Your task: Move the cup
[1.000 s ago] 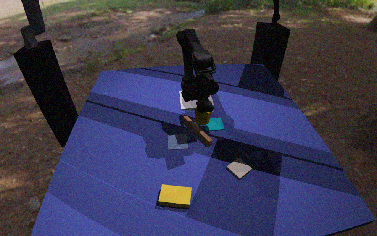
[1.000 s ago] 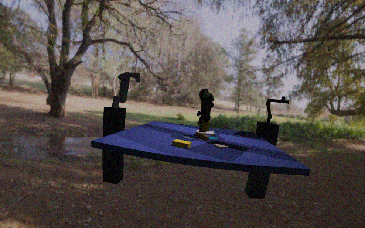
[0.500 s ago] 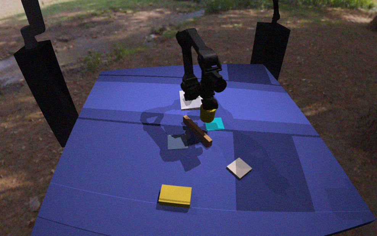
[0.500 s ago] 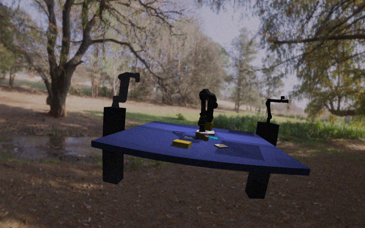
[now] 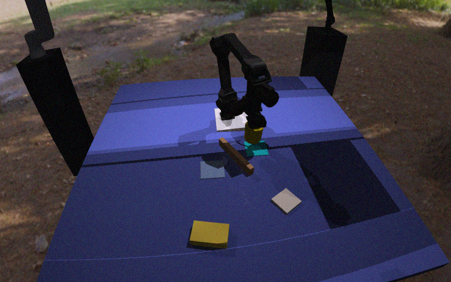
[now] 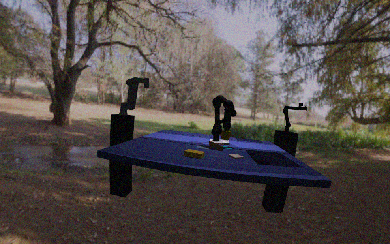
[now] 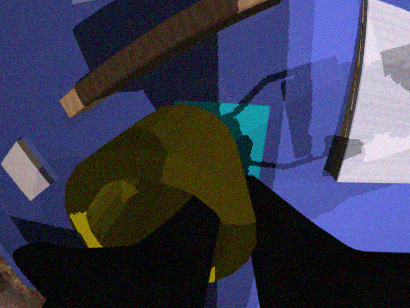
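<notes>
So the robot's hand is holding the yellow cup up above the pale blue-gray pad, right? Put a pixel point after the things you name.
Not quite: the hand (image 5: 254,127) (image 6: 226,131) does hold the yellow cup (image 5: 253,133) (image 6: 225,135) (image 7: 200,160) up, but the pad by it is the bright teal one (image 5: 262,151) (image 6: 227,148) (image 7: 261,131). The top view shows that.
</notes>
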`<state>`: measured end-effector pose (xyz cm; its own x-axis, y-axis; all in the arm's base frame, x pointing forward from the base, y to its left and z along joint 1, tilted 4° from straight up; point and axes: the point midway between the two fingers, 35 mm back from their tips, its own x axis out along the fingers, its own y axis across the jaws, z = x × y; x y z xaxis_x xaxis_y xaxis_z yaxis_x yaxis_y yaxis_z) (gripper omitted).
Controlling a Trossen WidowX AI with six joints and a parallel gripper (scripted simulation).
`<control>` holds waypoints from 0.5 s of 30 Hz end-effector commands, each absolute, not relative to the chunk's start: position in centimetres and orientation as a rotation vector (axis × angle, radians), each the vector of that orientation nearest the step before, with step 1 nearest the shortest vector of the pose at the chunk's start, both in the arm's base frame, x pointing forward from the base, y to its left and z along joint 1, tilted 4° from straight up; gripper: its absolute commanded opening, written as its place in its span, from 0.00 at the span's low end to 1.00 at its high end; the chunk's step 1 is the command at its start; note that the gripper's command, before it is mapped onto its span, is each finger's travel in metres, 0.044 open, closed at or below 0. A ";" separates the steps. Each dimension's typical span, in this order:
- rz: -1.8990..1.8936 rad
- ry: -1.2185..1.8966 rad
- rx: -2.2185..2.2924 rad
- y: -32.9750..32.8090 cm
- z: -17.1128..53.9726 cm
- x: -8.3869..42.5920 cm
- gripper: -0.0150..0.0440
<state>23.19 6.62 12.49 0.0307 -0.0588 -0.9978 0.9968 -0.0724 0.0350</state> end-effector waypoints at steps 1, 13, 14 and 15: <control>-1.275 1.111 1.230 7.3 12.2 22.5 0.25; -1.276 1.113 1.231 8.9 11.9 21.3 0.25; -1.276 1.113 1.231 9.1 11.9 21.2 0.25; -1.276 1.113 1.231 9.1 11.8 21.2 0.25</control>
